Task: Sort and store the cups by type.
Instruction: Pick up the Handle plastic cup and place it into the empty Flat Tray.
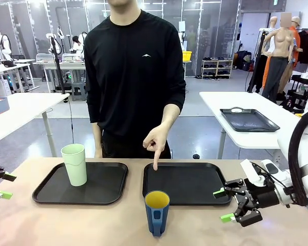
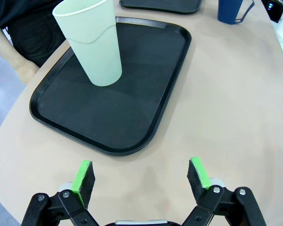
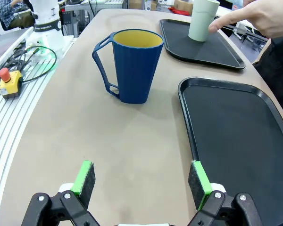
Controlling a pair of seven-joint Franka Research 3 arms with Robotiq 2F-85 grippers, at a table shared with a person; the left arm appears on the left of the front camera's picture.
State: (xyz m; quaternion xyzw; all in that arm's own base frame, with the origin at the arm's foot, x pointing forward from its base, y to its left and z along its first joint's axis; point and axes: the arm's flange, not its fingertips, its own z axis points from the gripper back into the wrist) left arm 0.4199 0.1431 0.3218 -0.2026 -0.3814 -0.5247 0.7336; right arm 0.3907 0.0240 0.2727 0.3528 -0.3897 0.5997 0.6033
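Observation:
A tall pale mint-green tumbler (image 1: pixel 74 164) (image 2: pixel 92 42) (image 3: pixel 203 19) stands upright on the left black tray (image 1: pixel 100 192) (image 2: pixel 146 94). A dark blue mug (image 1: pixel 157 212) (image 3: pixel 134 66) with a yellow inside and a handle stands on the bare table in front of the right black tray (image 1: pixel 195 189) (image 3: pixel 236 136). The person's hand (image 1: pixel 156 141) (image 3: pixel 262 19) points a finger down at the right tray. My right gripper (image 1: pixel 223 205) (image 3: pixel 141 181) is open, to the right of the mug and apart from it. My left gripper (image 1: pixel 2 186) (image 2: pixel 141 176) is open at the table's left edge, short of the left tray.
The person stands at the far side of the table (image 1: pixel 118 225), behind the two trays. The blue mug (image 2: pixel 231 10) also shows at the top of the left wrist view. An emergency stop button (image 3: pixel 9 80) and cables lie beside the table on the robot's side.

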